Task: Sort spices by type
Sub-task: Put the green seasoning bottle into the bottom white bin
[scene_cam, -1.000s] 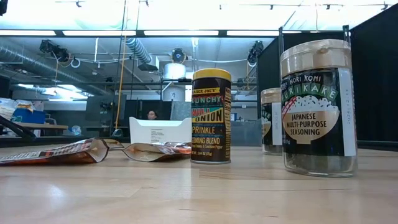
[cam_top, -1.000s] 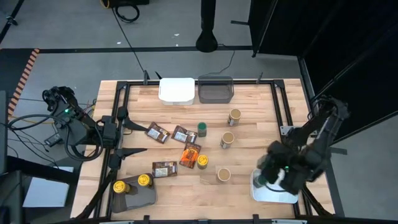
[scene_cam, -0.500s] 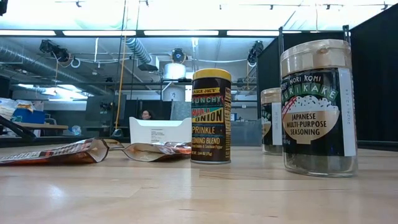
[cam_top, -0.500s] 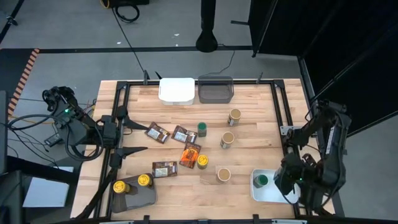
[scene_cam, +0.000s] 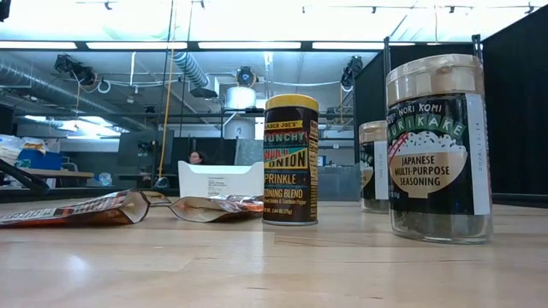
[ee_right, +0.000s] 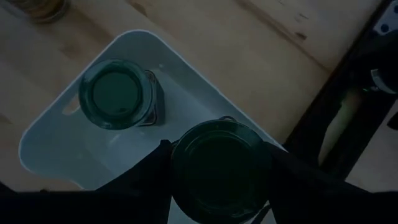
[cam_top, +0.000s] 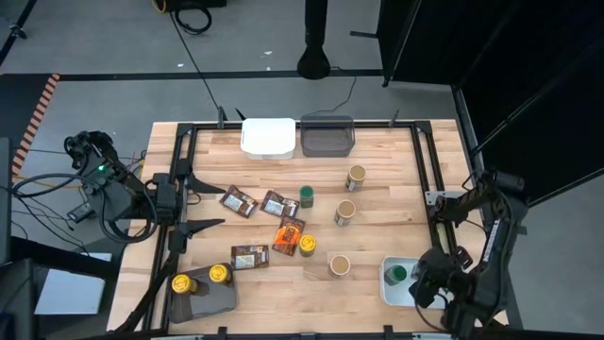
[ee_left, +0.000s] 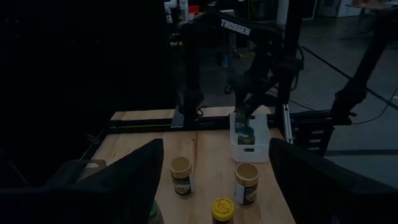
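Wooden table (cam_top: 377, 170) in the high view carries most of the spices, unsorted: three tan-lidded jars (cam_top: 345, 212) right of centre, one green-lidded jar (cam_top: 307, 195) and one yellow-lidded jar (cam_top: 308, 245) near the middle, and four flat packets (cam_top: 239, 201) spread left of centre. Sorted so far: two yellow-lidded jars (cam_top: 219, 274) on the grey tray (cam_top: 215, 300) at the near-left corner, and one green-lidded jar (cam_top: 399, 274) in the white tray (cam_top: 389, 288) at the near-right corner. The white bin (cam_top: 268, 137) and the dark bin (cam_top: 327, 138) at the far edge hold nothing visible. The right pincer (cam_top: 427, 291) hangs over the white tray; the left pincer (cam_top: 193, 203) waits at the left edge with its fingers apart. The low view shows a yellow-lidded onion-blend jar (scene_cam: 290, 160), a tan-lidded furikake jar (scene_cam: 437, 147) and brown packets (scene_cam: 81, 210) standing loose on the table. The left wrist view shows two tan-lidded jars (ee_left: 181, 177) in front of the white tray. The right wrist view shows the right pincer clamped on a second green-lidded jar (ee_right: 219, 171), held above the white tray beside the one already placed (ee_right: 116, 94). Judged overall, roughly a quarter of the sorting is complete; the tan-lidded jars, the packets and the central jars remain.
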`<state>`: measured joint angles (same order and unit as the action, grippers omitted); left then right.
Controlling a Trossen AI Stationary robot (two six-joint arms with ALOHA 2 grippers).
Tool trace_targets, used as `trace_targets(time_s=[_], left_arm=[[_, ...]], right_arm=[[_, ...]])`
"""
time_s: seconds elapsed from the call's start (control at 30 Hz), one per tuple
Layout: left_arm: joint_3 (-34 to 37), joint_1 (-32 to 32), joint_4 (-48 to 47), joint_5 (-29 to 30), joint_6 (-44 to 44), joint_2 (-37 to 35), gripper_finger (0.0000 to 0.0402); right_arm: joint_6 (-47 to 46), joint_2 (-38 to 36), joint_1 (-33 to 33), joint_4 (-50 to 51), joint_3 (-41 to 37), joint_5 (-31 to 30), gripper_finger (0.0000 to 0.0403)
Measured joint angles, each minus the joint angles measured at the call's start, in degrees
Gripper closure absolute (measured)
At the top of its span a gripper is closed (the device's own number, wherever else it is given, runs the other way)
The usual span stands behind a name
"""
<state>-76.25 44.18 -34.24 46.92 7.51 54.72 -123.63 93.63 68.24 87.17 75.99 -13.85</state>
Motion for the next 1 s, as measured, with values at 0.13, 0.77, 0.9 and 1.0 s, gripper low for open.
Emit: trace_targets(time_s=[0.13, 0.77, 0.9, 1.0], left_arm=[[0.0, -0.01, 0.0, 0.01, 0.0, 0.0, 0.0104], [0.0, 0.0, 0.07, 0.04, 0.24, 0.0, 0.0104], [0.0, -0.01, 0.06, 0.04, 0.24, 0.0, 0.0104], [0.0, 0.0, 0.04, 0.04, 0.24, 0.0, 0.0104]], right_arm=[[-1.21, 0.54, -0.01, -1.01, -0.65, -0.01, 0.0195], [0.16, 0.52, -1.3, -10.96, -8.14, 0.08, 0.0194], [0.71, 0.52, -1.35, -11.03, -8.17, 0.06, 0.0131], [0.81, 0.5, -1.93, -11.12, -8.16, 0.57, 0.0077]])
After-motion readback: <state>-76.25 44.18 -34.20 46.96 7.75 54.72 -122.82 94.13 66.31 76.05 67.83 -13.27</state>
